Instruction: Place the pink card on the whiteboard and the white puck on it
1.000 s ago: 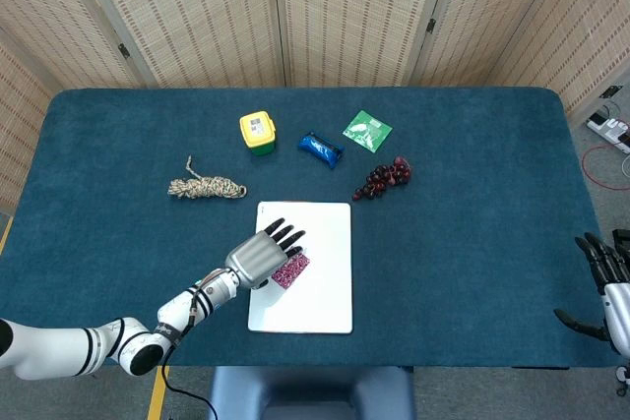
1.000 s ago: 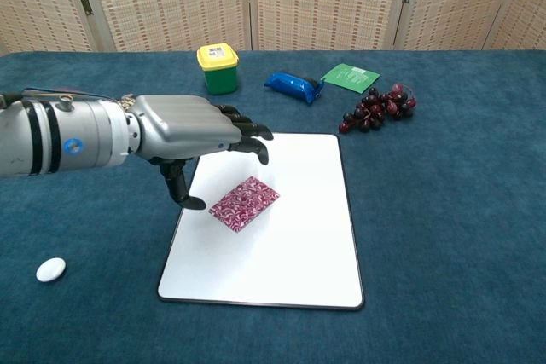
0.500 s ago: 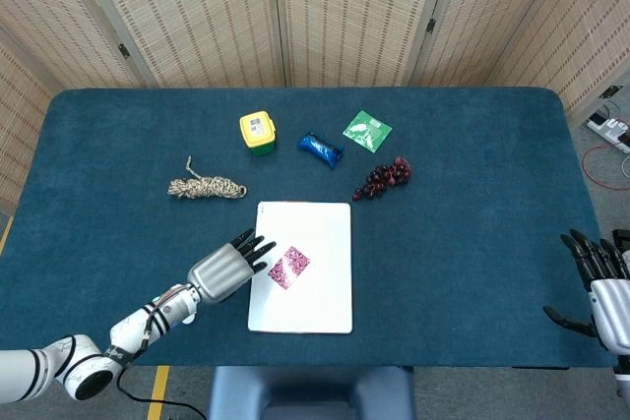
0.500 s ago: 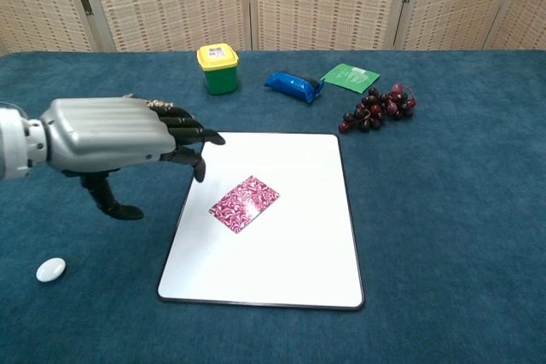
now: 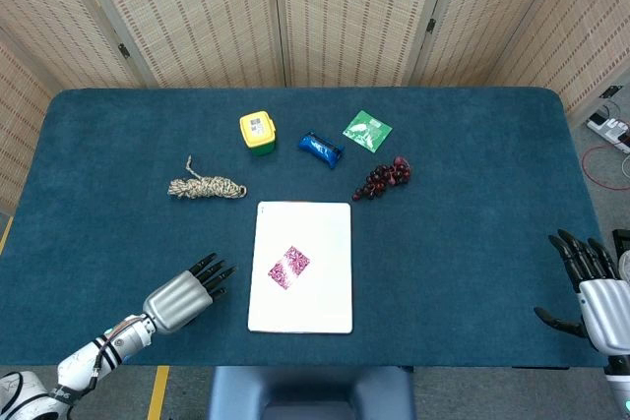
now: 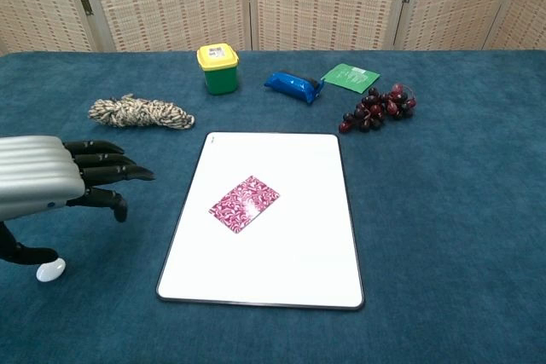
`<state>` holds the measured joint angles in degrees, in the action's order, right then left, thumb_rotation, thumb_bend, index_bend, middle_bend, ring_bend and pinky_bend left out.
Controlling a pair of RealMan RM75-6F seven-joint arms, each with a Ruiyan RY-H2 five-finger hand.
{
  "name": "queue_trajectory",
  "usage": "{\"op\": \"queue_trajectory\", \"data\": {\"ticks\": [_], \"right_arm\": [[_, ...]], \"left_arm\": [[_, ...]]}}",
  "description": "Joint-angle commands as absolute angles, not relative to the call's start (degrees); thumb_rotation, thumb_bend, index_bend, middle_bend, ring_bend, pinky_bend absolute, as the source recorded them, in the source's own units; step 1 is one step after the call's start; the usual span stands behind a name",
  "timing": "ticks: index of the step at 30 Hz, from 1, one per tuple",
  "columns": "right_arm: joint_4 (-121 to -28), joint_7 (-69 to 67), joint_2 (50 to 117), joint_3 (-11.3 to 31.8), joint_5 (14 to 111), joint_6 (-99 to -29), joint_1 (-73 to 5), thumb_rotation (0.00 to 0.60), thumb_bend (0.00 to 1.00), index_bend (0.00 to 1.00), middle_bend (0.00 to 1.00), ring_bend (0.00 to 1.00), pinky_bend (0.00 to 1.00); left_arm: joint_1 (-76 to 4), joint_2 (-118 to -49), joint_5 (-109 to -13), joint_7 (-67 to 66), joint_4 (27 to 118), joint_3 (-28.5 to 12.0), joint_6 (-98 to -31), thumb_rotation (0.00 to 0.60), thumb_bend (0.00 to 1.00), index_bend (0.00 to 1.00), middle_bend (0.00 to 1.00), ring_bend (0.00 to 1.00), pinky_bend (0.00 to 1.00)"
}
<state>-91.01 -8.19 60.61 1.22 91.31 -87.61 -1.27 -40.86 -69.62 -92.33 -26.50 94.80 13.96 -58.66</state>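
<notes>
The pink patterned card [image 5: 289, 267] [image 6: 245, 203] lies flat on the whiteboard [image 5: 325, 302] [image 6: 290, 270], left of its middle. The white puck [image 6: 50, 271] rests on the blue cloth near the front left; the head view does not show it. My left hand [image 5: 181, 295] [image 6: 60, 181] hovers left of the whiteboard, just above and behind the puck, open with fingers stretched out and holding nothing. My right hand [image 5: 591, 281] stands open at the table's far right edge, away from everything.
At the back are a coiled rope [image 5: 206, 187] [image 6: 141, 112], a yellow-lidded green tub [image 5: 258, 133] [image 6: 218, 68], a blue packet [image 5: 321, 147] [image 6: 293, 85], a green sachet [image 5: 367, 130] [image 6: 351, 77] and a bunch of dark grapes [image 5: 383, 178] [image 6: 376, 107].
My left hand has moved away from the card, drawn back left off the whiteboard and come down toward the puck. The card stays on the board. My right hand has hardly moved.
</notes>
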Motion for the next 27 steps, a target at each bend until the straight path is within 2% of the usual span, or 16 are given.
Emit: {"op": "queue_trajectory", "data": {"ticks": [1, 14, 20, 27], "right_arm": [[-91.26, -7.88, 60.67, 1.14, 91.57, -87.69, -1.34, 0.6, 0.11, 0.04, 0.08, 0.09, 0.0], [-92.12, -7.02, 60.53, 1.01, 91.66, -87.66, -1.52, 0.6, 0.11, 0.04, 0.08, 0.09, 0.0], [-92.26, -6.9, 60.53, 0.98, 91.47, -87.78, -1.43, 0.6, 0.11, 0.04, 0.08, 0.09, 0.0], [-92.52, -6.62, 60.52, 0.95, 91.37, -87.56, -1.55, 0.6, 0.11, 0.04, 0.08, 0.09, 0.0]], "left_arm": [[-39.72, -69.25, -92.53, -25.67, 93.99, 14.55, -58.52, 0.6, 0.33, 0.32, 0.03, 0.0, 0.0], [-34.22, -71.65, -96.49, -18.53, 87.72, 14.7, -63.06, 0.6, 0.38, 0.33, 0.06, 0.0, 0.0], [-32.06, -74.61, -99.61, -15.58, 82.67, 13.75, -67.1, 0.6, 0.28, 0.4, 0.1, 0.0, 0.0], [-30.62, -75.91, -100.87, -15.04, 80.26, 13.46, -67.93, 0.6, 0.27, 0.42, 0.11, 0.0, 0.0]]}}
